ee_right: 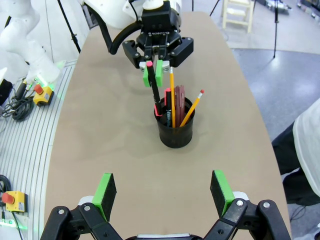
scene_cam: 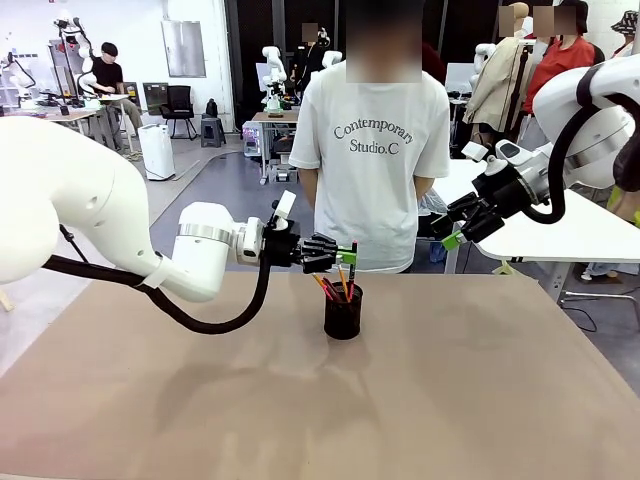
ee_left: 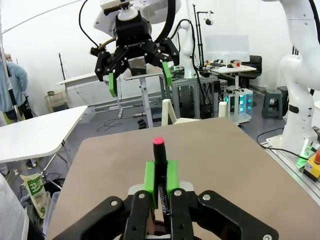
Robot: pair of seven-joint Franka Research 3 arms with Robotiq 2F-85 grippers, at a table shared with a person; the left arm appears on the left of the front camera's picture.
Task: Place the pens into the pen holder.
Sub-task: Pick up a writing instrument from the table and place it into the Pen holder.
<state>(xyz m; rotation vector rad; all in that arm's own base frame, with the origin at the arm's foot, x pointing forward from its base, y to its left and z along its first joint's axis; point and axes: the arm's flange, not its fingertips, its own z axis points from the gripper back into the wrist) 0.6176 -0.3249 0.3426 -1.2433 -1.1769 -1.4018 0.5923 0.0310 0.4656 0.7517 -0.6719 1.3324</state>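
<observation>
Black marker (ee_right: 154, 95) is hanging in our left gripper (ee_right: 153, 73), jaws clamped on its upper shaft, long axis near upright, lower end already dipping inside the holder (ee_right: 174, 131) beside the other pens (ee_right: 172, 100). We are keeping our right gripper (ee_right: 162, 192) wide open, empty, well back.

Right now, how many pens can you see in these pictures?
6, and more may be hidden. The black marker is held by the left gripper, lower end in the pen holder. Inside stand two orange-yellow pencils, two reddish-brown pens and a pink-red one.
</observation>
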